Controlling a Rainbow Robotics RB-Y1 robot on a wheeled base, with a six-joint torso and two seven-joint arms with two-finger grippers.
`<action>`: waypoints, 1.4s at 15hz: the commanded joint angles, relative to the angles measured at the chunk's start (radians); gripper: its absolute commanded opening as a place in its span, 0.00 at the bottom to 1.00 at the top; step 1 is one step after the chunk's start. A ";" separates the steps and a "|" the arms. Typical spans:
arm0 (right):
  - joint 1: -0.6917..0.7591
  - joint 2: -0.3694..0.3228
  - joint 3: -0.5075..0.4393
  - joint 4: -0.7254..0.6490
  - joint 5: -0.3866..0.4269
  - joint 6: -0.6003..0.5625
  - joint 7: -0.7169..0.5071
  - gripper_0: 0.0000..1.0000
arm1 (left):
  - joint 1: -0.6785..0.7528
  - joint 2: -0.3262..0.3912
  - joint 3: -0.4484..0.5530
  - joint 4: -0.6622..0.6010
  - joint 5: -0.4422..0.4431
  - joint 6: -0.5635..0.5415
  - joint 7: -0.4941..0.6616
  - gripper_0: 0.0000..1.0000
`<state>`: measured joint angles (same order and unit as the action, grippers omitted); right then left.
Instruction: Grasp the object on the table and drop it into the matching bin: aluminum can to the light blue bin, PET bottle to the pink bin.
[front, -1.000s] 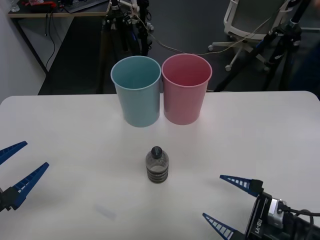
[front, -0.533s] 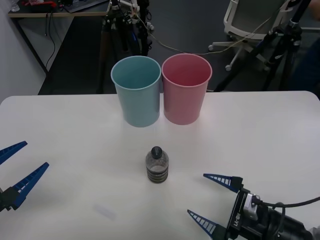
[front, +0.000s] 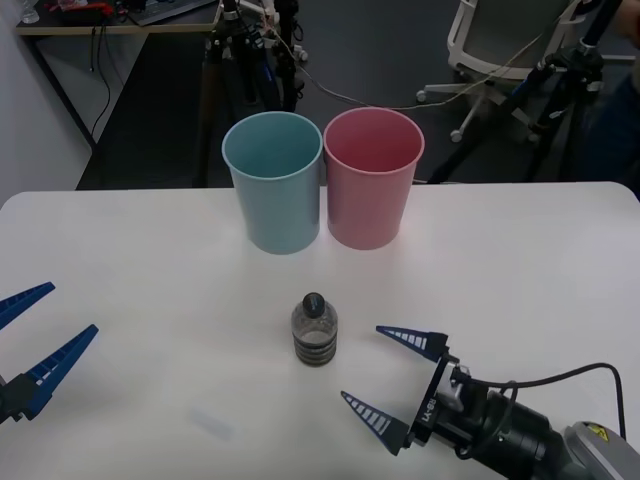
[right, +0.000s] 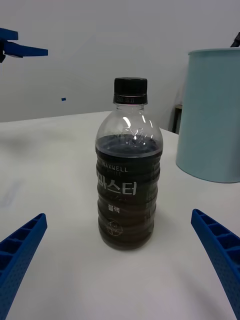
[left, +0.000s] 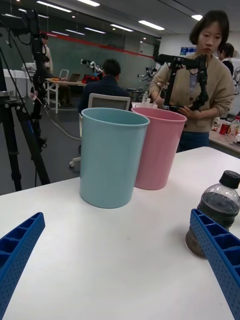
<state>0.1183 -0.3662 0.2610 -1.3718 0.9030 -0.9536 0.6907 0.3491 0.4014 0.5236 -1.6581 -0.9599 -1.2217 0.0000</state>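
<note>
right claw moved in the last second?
Yes. In the front view the right claw, open, has advanced left across the table toward the PET bottle, which stands where it was. The left claw is parked, open.

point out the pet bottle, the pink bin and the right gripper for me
PET bottle (right: 128, 180), right wrist view, on its dark label.
pink bin (front: 368, 205), front view, on its outer wall.
right gripper (front: 392, 376), front view, midway between its open blue fingers.

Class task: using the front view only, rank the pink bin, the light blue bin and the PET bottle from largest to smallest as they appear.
1. Pink bin and light blue bin: they look alike in size, so I won't rank them.
2. PET bottle: clearly smallest, though nearer the camera.
</note>
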 joint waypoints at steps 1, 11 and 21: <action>-0.009 0.036 0.000 0.002 0.020 0.039 0.003 1.00 | 0.000 0.000 0.000 0.000 0.000 0.000 0.000 1.00; -0.092 0.153 0.001 0.100 0.066 0.065 0.024 1.00 | 0.000 0.000 0.000 0.000 0.000 0.000 0.000 1.00; -0.195 0.282 -0.055 0.232 0.132 0.073 0.069 1.00 | 0.000 0.000 0.000 0.000 0.000 0.000 0.000 1.00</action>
<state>-0.0715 -0.0889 0.2102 -1.1452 1.0344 -0.8835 0.7561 0.3491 0.4014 0.5236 -1.6581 -0.9599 -1.2217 0.0000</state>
